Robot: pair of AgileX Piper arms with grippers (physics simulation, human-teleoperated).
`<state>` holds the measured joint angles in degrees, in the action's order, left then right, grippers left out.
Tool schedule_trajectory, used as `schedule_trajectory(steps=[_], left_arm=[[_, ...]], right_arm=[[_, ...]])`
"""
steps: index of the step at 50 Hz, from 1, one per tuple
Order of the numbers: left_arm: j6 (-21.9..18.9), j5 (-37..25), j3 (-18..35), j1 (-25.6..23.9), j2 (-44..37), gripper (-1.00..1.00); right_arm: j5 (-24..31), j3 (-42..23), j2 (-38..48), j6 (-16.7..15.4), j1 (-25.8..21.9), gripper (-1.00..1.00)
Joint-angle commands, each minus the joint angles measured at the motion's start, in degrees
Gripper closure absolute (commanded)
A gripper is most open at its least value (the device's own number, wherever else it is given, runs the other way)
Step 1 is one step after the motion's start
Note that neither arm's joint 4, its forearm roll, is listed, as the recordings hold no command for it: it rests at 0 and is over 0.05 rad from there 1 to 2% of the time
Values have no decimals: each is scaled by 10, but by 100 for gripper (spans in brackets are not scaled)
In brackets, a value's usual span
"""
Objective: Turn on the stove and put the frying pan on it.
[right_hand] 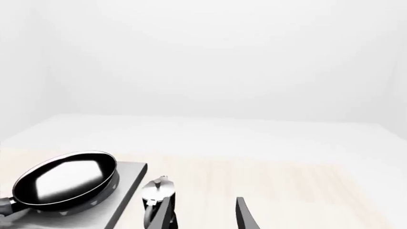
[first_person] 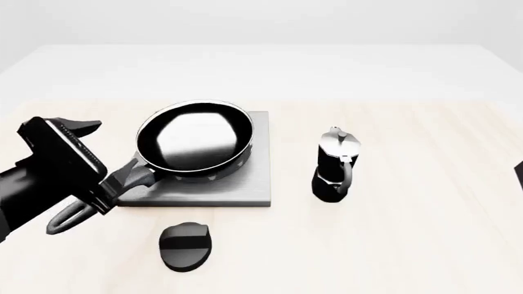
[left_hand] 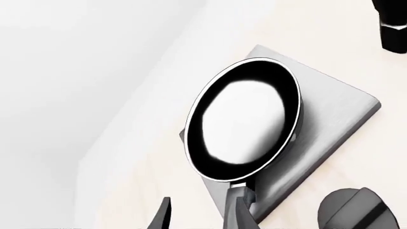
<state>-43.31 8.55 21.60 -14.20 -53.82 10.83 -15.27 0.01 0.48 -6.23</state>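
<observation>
The frying pan (first_person: 195, 142) sits on the stove (first_person: 245, 184), its round body covering the burner. Its short handle (first_person: 141, 173) points toward the front left, past the slab's edge. In the left wrist view the frying pan (left_hand: 245, 119) lies over the grey stove (left_hand: 337, 119). My left gripper (first_person: 102, 197) is open at the handle, which lies against one finger (left_hand: 240, 212), not between the two. The stove's black oval knob (first_person: 186, 245) lies in front of the slab. My right gripper (right_hand: 203, 214) is open and holds nothing, well to the right of the stove (right_hand: 127, 191).
A black-and-silver moka pot (first_person: 335, 165) stands upright to the right of the stove, also seen as the moka pot (right_hand: 156, 191) past my right fingers. The pale wooden table (first_person: 408, 245) stretches on to the right and front.
</observation>
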Motion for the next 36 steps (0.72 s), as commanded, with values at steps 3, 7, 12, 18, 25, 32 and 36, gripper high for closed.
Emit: schedule_trajectory(steps=[3,7,12,18,25,32,36], left_arm=[[26,-76,12,10,83,-100],[45,-104,15,19,115,-100],[69,-137,24,29,151,-100],[87,-180,23,32,200,-100],[107,-213,20,38,238,-100],[146,-252,28,44,278,-100],[169,-279,34,49,310,-100]], right_arm=[[2,-6,0,1,-4,-100],[2,-7,0,0,-7,-100],[1,-7,0,-1,-10,-100],[-4,0,0,-2,-12,-100],[-1,-4,0,-2,-14,-100],[-6,2,0,-3,-17,-100],[-6,1,0,-4,-17,-100]])
